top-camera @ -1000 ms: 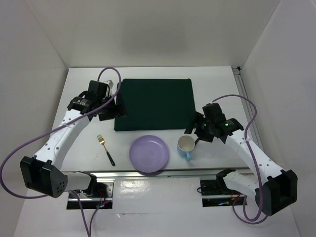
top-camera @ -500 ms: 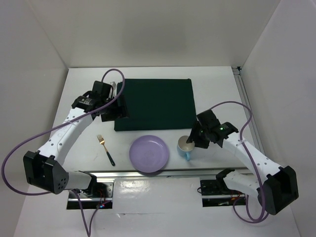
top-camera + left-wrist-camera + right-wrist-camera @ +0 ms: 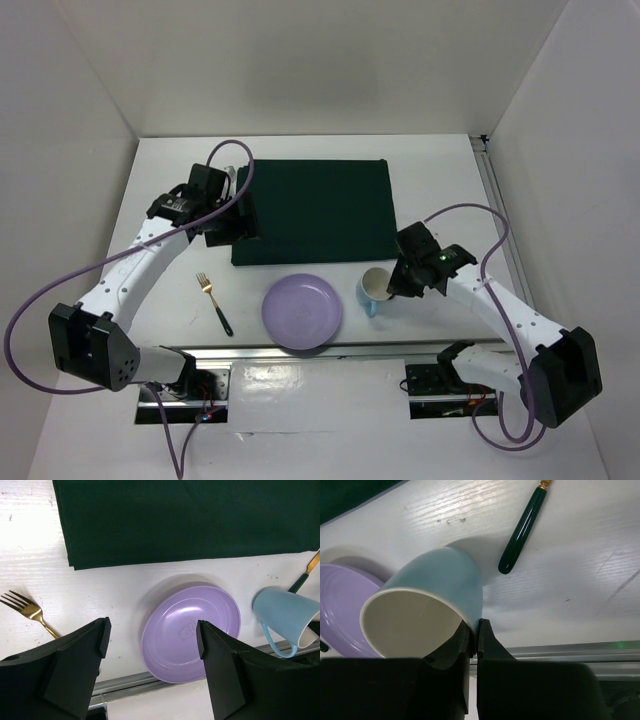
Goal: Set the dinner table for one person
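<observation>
A light blue mug (image 3: 374,289) with a cream inside stands tilted near the front edge of the white dinner table (image 3: 440,180). My right gripper (image 3: 393,283) is shut on its rim; in the right wrist view one finger sits inside the mug (image 3: 430,597) and one outside, and the gripper (image 3: 475,626) pinches the wall. A purple plate (image 3: 302,311) lies to the left of the mug. A gold fork (image 3: 213,302) with a dark handle lies further left. My left gripper (image 3: 243,222) hovers open at the left edge of the dark green mat (image 3: 315,210). Its wrist view looks down on the plate (image 3: 190,632).
A utensil with a dark green handle (image 3: 522,530) and a gold neck lies on the table behind the mug, also seen as a green handle (image 3: 302,580) in the left wrist view. A metal rail (image 3: 300,352) runs along the table's front edge. White walls enclose three sides.
My right gripper came down onto the mug and shut on its rim; the mug now leans and has shifted slightly left. The left arm moved a little early on, then held still.
</observation>
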`<state>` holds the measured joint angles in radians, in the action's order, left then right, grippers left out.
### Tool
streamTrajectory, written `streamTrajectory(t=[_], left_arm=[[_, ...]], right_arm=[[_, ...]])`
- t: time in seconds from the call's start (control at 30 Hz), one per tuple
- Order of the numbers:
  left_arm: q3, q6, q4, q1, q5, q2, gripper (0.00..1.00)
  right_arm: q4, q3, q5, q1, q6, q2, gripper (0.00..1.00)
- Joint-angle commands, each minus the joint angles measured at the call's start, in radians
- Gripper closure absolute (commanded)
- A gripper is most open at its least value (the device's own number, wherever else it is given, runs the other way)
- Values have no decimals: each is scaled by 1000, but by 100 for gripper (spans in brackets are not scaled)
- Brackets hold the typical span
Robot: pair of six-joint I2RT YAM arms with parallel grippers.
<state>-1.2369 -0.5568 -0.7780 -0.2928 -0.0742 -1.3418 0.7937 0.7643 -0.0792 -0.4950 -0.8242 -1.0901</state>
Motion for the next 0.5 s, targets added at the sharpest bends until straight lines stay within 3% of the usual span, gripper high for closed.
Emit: streamTrajectory(t=[0.0,0.17,0.3,0.47], left_arm=[[-19,-9,6,-5,13,21,13],[-30,11,-4,-5,13,39,12],[-30,11,-14,-5,22,49,12],[-1,-8,-14,-5,22,79,12]], right_arm=[[36,82,-80,-7,-6,-11,100],[71,317,-155,-7,114,-66,100],[122,661,-209,-7,220,-314,100],[113,956,-275,27,321,-594,100]])
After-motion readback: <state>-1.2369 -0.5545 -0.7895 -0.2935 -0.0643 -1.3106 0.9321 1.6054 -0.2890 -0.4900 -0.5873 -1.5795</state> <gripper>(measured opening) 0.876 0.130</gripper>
